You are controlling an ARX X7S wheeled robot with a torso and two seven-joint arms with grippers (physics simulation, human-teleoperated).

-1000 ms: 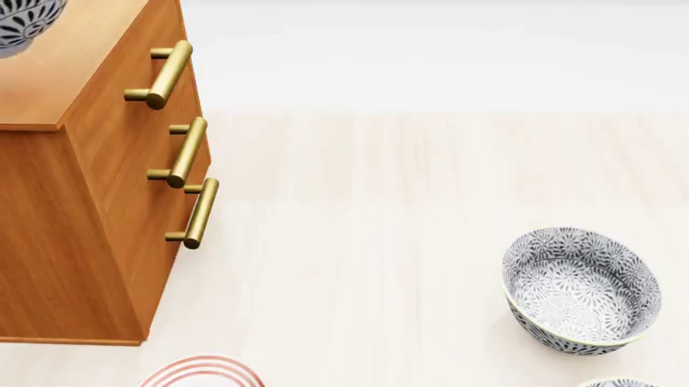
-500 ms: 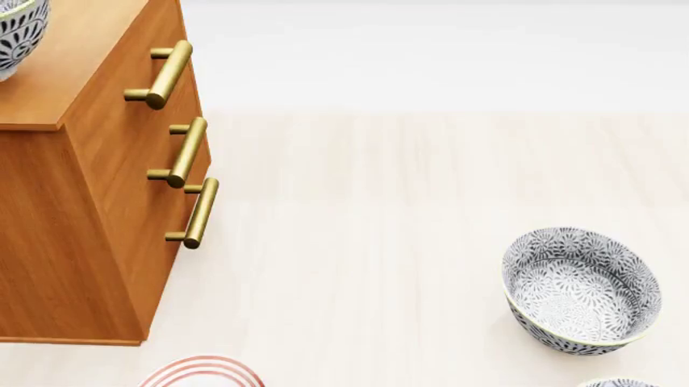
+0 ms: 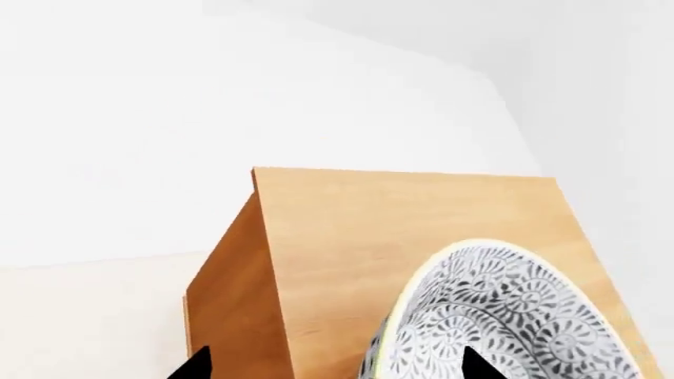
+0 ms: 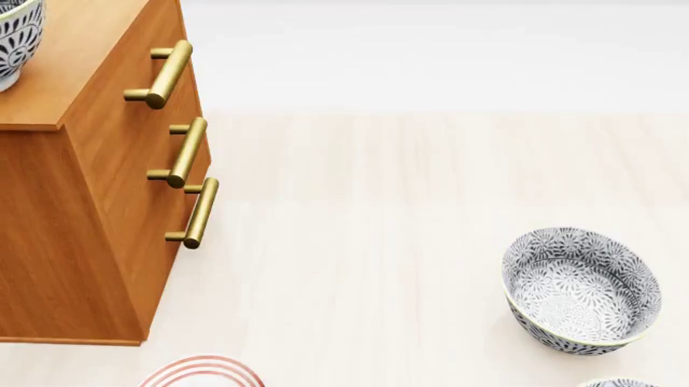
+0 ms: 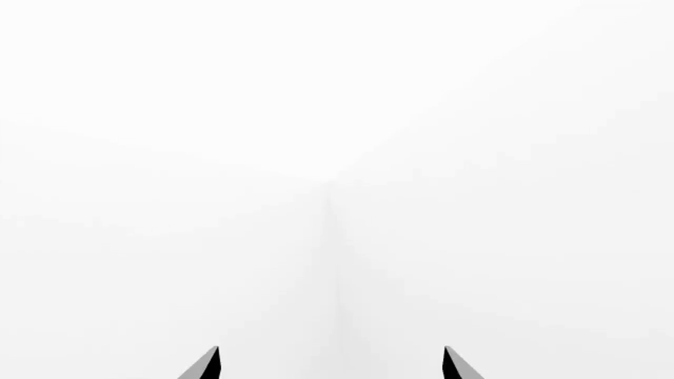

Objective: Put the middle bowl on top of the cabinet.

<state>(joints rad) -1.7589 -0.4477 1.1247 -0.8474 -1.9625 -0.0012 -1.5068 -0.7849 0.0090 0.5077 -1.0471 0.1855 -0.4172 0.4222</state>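
Here, at the far left of the head view, the middle bowl (image 4: 15,36) sits over the flat top of the cabinet (image 4: 86,201), cut off by the frame edge; whether it rests on the wood or is just above it cannot be told from this view. In the left wrist view the bowl (image 3: 506,316) appears tilted over the cabinet top (image 3: 348,237), with the left gripper (image 3: 331,367) showing only two dark tips, set wide apart, one of them in front of the bowl's patterned wall; whether the jaws grip the bowl cannot be told. Three brass handles (image 4: 177,151) line the cabinet front. Below the cabinet, a plate with red rings (image 4: 202,372) lies on the counter (image 4: 366,242). Further right a second patterned bowl (image 4: 582,290) stands upright, and the rim of a third bowl (image 4: 615,383) shows at the bottom edge. The right gripper (image 5: 331,367) faces blank white, jaws spread apart, nothing between them.
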